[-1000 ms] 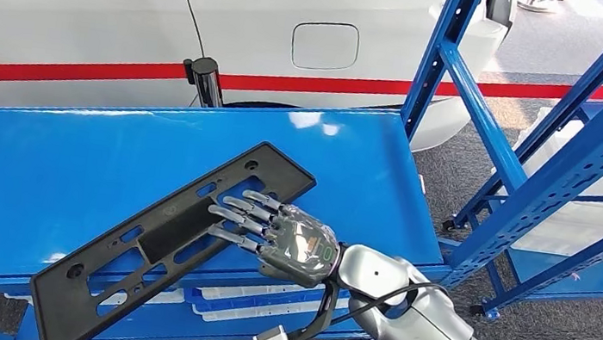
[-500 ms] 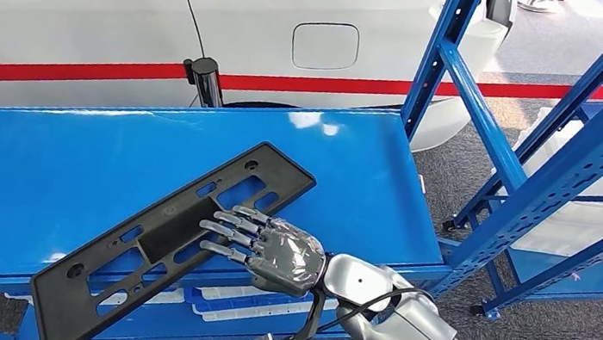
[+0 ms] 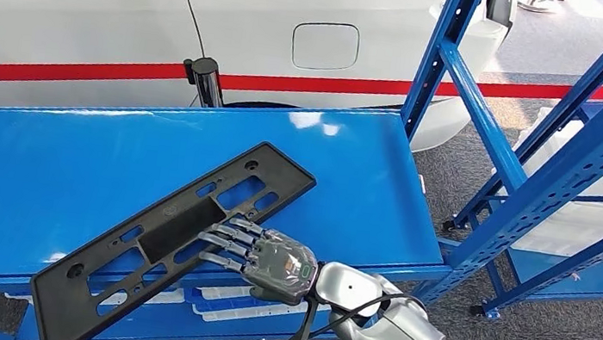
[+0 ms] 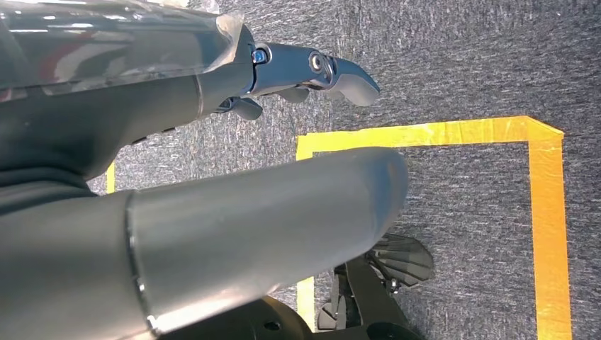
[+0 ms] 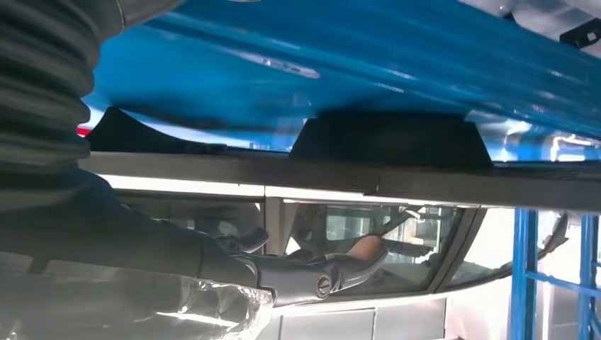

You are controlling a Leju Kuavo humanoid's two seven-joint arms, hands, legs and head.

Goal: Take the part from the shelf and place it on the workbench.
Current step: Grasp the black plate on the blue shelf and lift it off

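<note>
– Workbench (image 3: pixel 37 172) status? Where's the part (image 3: pixel 173 237) sitting?
– Lying diagonally on the blue top, one end overhanging the front edge.
– Hands?
– My right hand (image 3: pixel 266 257) is hovering just over it, fingers (image 3: pixel 224 243) straight, gripping nothing. Left hand (image 4: pixel 312 71) is hanging over carpet, grasp unclear.

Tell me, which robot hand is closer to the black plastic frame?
The right hand: its fingers hover just above the black plastic frame on the blue workbench. The left hand hangs over carpeted floor, away from it.
</note>
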